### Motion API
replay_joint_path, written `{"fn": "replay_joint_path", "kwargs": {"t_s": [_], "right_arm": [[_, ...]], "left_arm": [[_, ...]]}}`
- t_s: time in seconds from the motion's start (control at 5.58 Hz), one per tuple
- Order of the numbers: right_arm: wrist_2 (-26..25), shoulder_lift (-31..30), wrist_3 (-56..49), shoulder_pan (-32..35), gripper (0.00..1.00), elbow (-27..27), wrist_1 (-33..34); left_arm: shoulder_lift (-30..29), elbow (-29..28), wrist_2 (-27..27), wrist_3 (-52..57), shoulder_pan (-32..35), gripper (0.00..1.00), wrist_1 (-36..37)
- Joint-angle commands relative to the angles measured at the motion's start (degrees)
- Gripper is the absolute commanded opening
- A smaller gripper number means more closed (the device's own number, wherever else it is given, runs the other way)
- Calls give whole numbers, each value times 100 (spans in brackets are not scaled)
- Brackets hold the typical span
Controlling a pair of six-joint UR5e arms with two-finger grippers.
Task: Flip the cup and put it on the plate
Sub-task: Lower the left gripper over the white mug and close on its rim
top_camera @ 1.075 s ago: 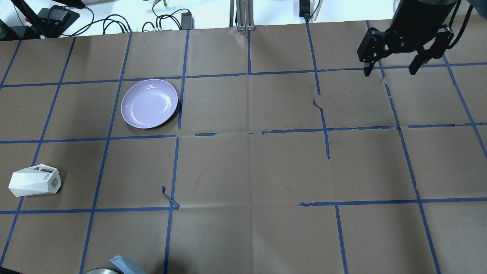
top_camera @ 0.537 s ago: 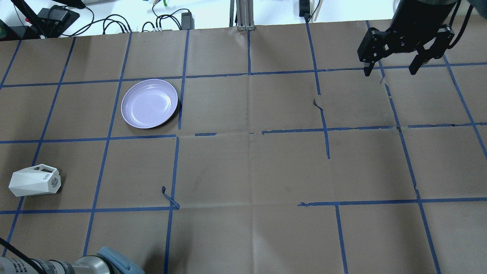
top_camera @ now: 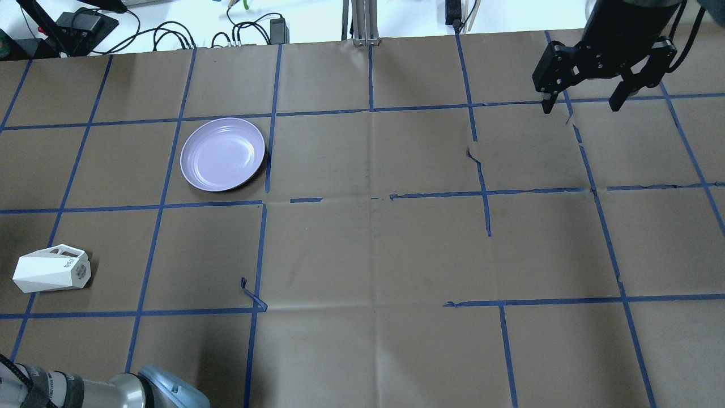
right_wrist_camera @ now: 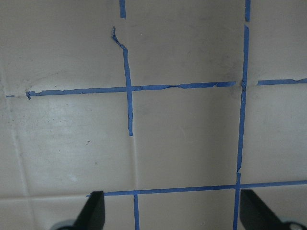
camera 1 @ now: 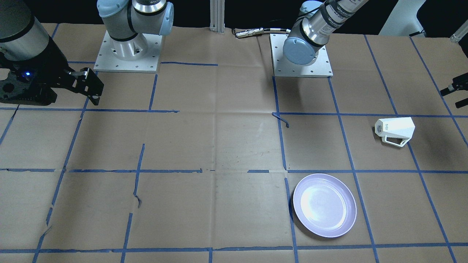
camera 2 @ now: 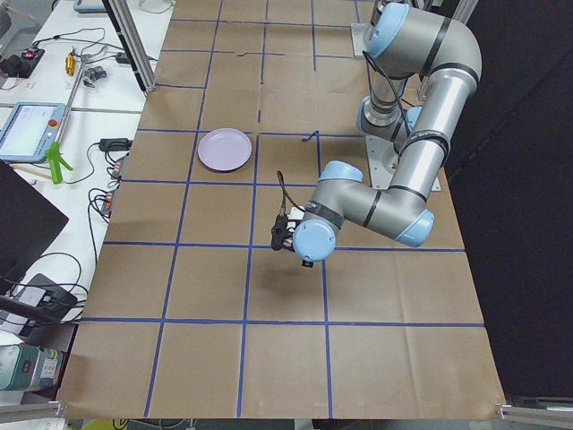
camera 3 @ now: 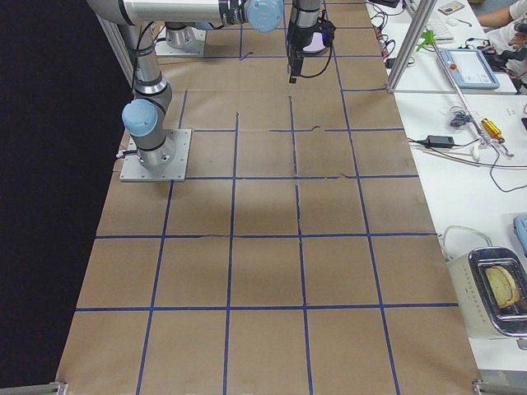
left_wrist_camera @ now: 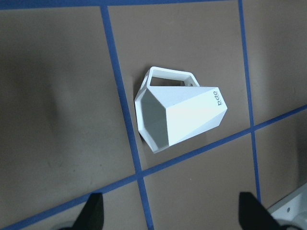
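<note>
So the cup [top_camera: 52, 271] is lying on its side near the left edge of the table in the overhead view. Its mouth faces 9 o'clock, base 3, handle on the 12 side. The left gripper [left_wrist_camera: 172, 214] hangs over it, fingers spread wide. From the wrist cam the cup sits at 12 o'clock from them, long axis running 8 to 2. The plate [top_camera: 222, 154] is at roughly 2 o'clock from the cup, well apart, with only taped brown paper [top_camera: 362, 255] between. The right gripper [top_camera: 581, 105], also wide, is way across the table, so this looks like the left arm's job imo.
</note>
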State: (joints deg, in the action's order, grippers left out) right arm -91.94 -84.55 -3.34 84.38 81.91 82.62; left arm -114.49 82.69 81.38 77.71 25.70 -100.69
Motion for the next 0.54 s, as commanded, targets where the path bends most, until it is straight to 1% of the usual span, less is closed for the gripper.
{"fn": "replay_joint_path", "kwargs": {"t_s": [0.0, 0.18, 0.36], "right_arm": [[0, 0, 0, 0, 100, 0, 0], [0, 0, 0, 0, 100, 0, 0], [0, 0, 0, 0, 100, 0, 0]], "left_arm": [[-519, 28, -428, 295, -4, 98, -38], [-661, 106, -604, 428, 13, 98, -99], [-775, 124, -623, 534, 14, 98, -256]]}}
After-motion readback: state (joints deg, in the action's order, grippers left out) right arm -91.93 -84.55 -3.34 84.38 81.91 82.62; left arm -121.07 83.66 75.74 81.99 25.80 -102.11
